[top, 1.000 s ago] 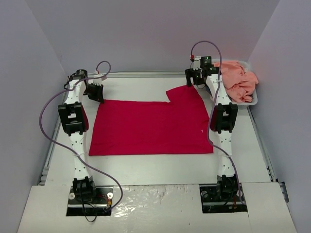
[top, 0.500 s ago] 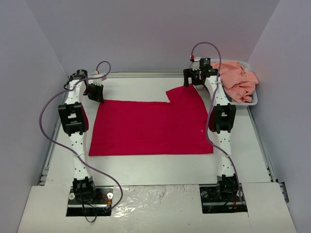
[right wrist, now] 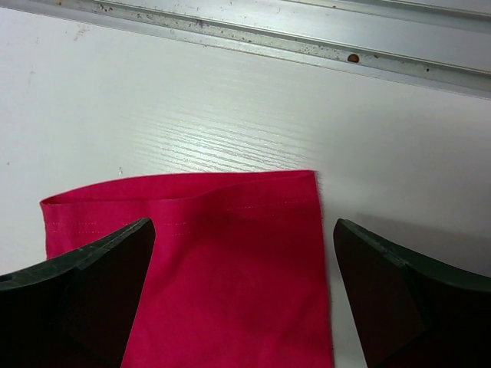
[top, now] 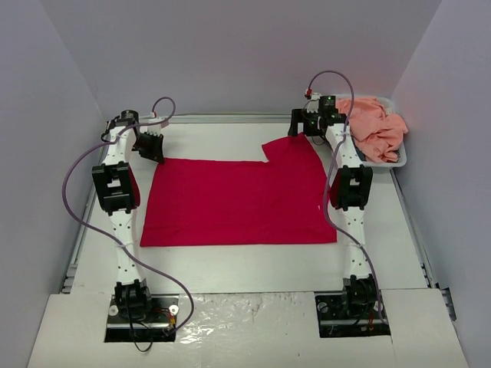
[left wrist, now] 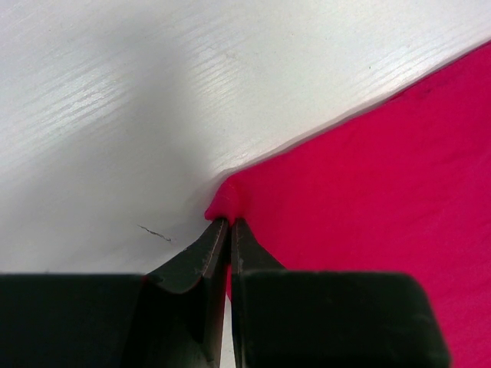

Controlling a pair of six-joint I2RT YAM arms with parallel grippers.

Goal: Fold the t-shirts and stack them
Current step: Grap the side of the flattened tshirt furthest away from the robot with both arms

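White woodgrain table [top: 230, 262] under red t-shirt [top: 238, 201]; grey walls [top: 230, 54] around.

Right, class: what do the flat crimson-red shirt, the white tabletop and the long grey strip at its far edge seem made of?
Crimson-red t-shirt: soft matte knit cloth; stitched hem shows.
White tabletop: probably laminate board, slight sheen, fine grain lines.
Grey strip: likely bare metal, dull shine, rust-like specks.
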